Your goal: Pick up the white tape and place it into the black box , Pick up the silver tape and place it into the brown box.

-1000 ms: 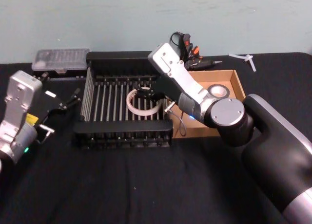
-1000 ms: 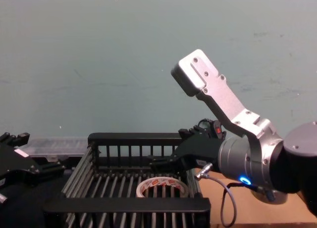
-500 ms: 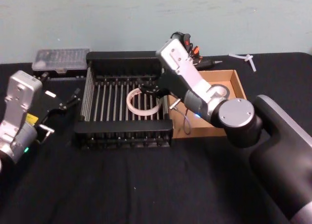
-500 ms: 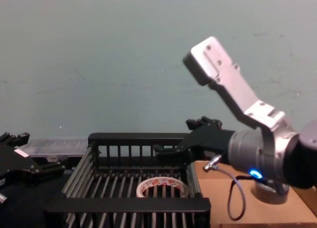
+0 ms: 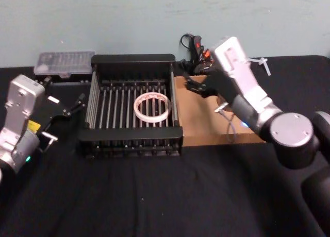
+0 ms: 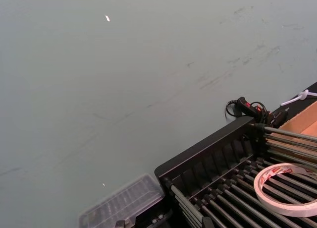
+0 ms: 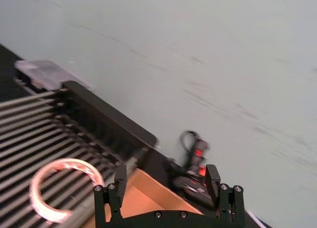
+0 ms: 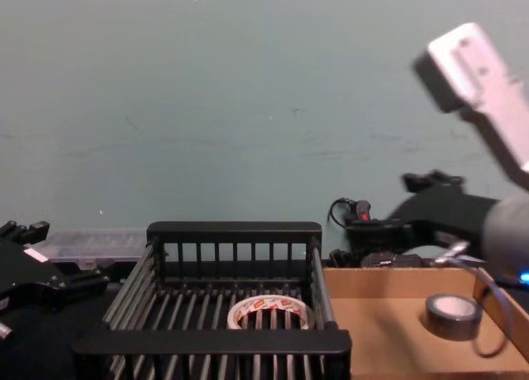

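From my station I see the black box point(image 5: 131, 72) mid-desk with the brown box point(image 5: 198, 126) touching its right side. My right pincer point(image 7: 166, 184) hangs released over the brown box, empty. The white tape point(image 5: 152, 107) lies inside the black box; the silver tape point(image 8: 453, 315) sits in the brown box. My left pincer point(image 5: 77, 104) is parked left of the black box; it is open.

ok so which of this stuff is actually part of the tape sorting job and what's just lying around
Job:
white tape, in the black box
silver tape, in the brown box
right claw, open

Lying about:
clear plastic case
red and black tools
white plastic piece
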Tool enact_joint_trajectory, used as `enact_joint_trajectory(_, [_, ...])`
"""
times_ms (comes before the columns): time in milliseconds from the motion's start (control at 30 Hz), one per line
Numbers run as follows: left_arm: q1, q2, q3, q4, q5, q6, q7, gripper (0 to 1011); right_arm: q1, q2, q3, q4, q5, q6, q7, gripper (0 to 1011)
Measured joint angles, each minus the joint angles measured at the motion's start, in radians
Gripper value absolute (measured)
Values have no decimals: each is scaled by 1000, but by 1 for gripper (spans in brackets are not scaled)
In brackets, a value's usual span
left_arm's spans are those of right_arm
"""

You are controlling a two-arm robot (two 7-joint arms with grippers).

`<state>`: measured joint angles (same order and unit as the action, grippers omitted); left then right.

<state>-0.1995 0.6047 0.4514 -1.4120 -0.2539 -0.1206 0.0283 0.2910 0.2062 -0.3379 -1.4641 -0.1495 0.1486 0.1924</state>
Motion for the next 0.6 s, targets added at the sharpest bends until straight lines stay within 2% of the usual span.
enact_joint_trajectory(100, [0, 0, 0, 0, 0, 0, 0, 1001, -37, 12, 35, -37, -3, 9, -18, 1002])
enact_joint_trajectory(333, [0, 0, 0, 0, 0, 0, 0, 1001, -97, 20, 96, -74, -26, 17, -68, 1003])
enact_joint_trajectory(600, [0, 0, 0, 0, 0, 0, 0, 1001, -139, 19, 125, -77, -73, 13, -110, 1002])
